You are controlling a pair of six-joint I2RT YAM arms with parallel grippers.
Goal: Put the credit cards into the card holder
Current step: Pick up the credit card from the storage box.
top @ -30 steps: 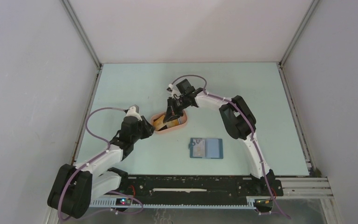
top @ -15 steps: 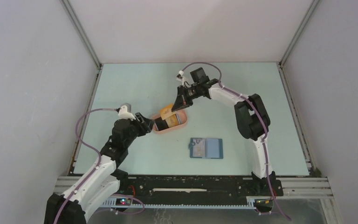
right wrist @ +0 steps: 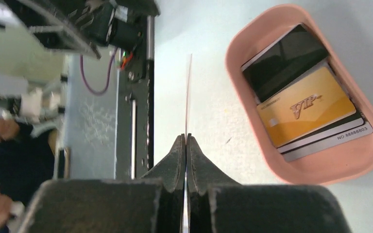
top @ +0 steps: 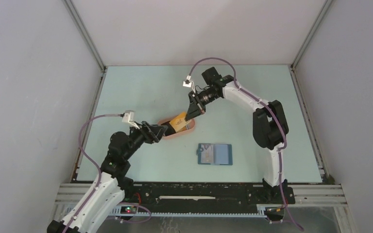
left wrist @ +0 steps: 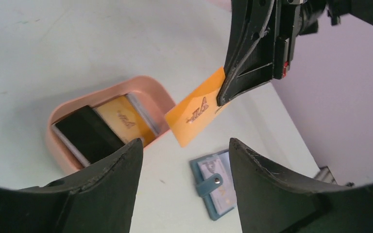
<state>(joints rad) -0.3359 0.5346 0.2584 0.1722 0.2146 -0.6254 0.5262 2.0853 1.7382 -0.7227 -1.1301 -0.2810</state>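
The right jaws are clenched on the upper end of an orange card (left wrist: pixel 196 114), which hangs tilted in the air above the tray (right wrist: pixel 320 172), clear of its contents. The left jaws stand released, spread wide and empty, just beside the tray's left end. Inside the tray lie a black card (right wrist: pixel 284 60), a second orange card (right wrist: pixel 303 109) marked VIP, and a white card (right wrist: pixel 330 141) beneath it, all overlapping. The holder (top: pixel 214 154) lies open flat on the table (top: pixel 141 92), near the tray on its near right side, apart from both jaws
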